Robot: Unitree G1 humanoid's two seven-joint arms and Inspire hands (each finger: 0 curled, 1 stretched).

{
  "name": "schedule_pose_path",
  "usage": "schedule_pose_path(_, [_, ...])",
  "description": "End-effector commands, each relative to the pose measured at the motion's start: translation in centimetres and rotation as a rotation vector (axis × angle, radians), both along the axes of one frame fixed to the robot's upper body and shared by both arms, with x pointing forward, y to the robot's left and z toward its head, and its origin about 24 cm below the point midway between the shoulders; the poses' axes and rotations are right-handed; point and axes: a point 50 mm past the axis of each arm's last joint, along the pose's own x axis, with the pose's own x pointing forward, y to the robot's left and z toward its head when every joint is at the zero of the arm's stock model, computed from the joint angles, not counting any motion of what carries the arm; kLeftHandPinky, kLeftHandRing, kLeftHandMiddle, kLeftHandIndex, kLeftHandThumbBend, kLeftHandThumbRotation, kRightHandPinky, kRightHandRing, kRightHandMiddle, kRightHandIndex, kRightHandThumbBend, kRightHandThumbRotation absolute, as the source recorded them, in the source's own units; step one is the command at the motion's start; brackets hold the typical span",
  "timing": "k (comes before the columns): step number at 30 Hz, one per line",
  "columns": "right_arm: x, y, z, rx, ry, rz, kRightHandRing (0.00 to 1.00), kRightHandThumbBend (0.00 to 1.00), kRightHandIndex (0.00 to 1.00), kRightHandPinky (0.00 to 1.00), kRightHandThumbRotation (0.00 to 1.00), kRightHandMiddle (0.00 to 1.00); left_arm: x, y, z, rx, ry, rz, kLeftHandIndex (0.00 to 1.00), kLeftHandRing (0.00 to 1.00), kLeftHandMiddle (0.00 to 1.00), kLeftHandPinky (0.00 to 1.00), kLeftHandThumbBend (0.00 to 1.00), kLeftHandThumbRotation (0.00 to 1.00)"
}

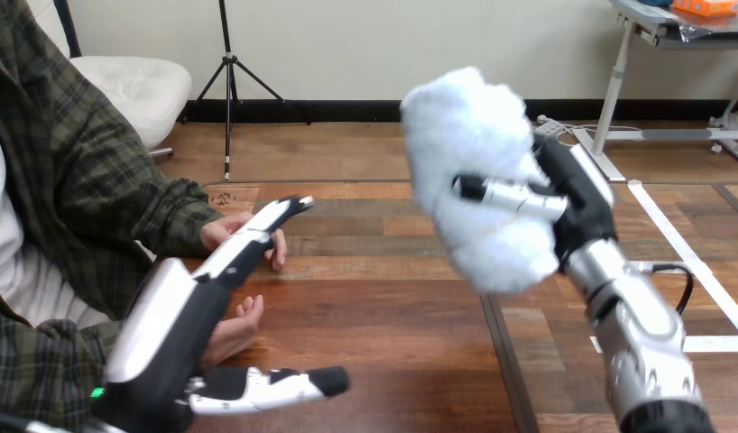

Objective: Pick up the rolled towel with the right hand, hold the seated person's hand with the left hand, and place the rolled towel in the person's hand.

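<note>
Left hand [180, 316]: nearest the camera, low and well to the left of the towel [474, 144], with its white-shelled back turned up.
Left fingers [257, 230]: straight and close together, reaching up and toward the towel; they curl round nothing and pinch nothing.
Left thumb [275, 386]: spread wide from the fingers, lying flat and pointing toward the side below the towel.
Person's upper hand [219, 231]: left of the towel and lower than it, just behind the left fingers, which cross in front of it. Whether the two touch cannot be told. Its fingertips hang down on the towel side of the robot's fingers.
Person's lower hand [232, 332]: further below the towel, showing past the edge of the left hand's palm, with its fingers loosely bent. Contact with the robot hand cannot be told.
Towel: white, fluffy and rolled, held up in the air, standing roughly upright with its top leaning a little to the left. It is well apart from both of the person's hands and from the left hand.
Right hand [577, 203]: pressed against the towel's right side.
Right fingers [510, 194]: clamped on the towel from behind, with the thumb across its front at mid-height and sunk into the pile.
Right forearm [645, 343]: silver, running down and to the right from below the towel.
</note>
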Motion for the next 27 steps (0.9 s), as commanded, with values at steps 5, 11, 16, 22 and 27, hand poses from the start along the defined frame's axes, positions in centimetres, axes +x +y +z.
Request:
schedule_pose_path(5, [0.0,0.7,3.5,0.017,-0.188,0.037,0.14,0.69,0.29,0.1,0.0,0.25,0.7,1.5,2.8,0.192,-0.094,0.092,0.91,0.91,0.91,0.84,1.0,0.45])
schedule_pose_path(11, [-0.5,0.8,3.5,0.021,-0.215,0.053,0.14,0.7,0.3,0.09,0.0,0.26,0.8,2.2,3.2,0.314,-0.098,0.122,0.91,0.9,0.9,0.86,1.0,0.45])
schedule_pose_path(16, [-0.9,0.9,3.5,0.022,-0.223,0.068,0.14,0.71,0.3,0.09,0.0,0.27,1.1,3.0,3.5,0.382,-0.087,0.156,0.9,0.89,0.89,0.86,1.0,0.44])
schedule_pose_path(22, [-1.3,0.9,3.4,0.015,-0.234,0.078,0.15,0.74,0.31,0.09,0.0,0.28,1.4,3.9,3.5,0.461,-0.058,0.181,0.88,0.86,0.87,0.84,1.0,0.41])
schedule_pose_path(27, [-1.7,0.8,3.5,-0.016,-0.259,0.078,0.16,0.75,0.32,0.1,0.0,0.28,1.8,4.6,3.4,0.51,-0.018,0.203,0.88,0.86,0.87,0.84,1.0,0.41])
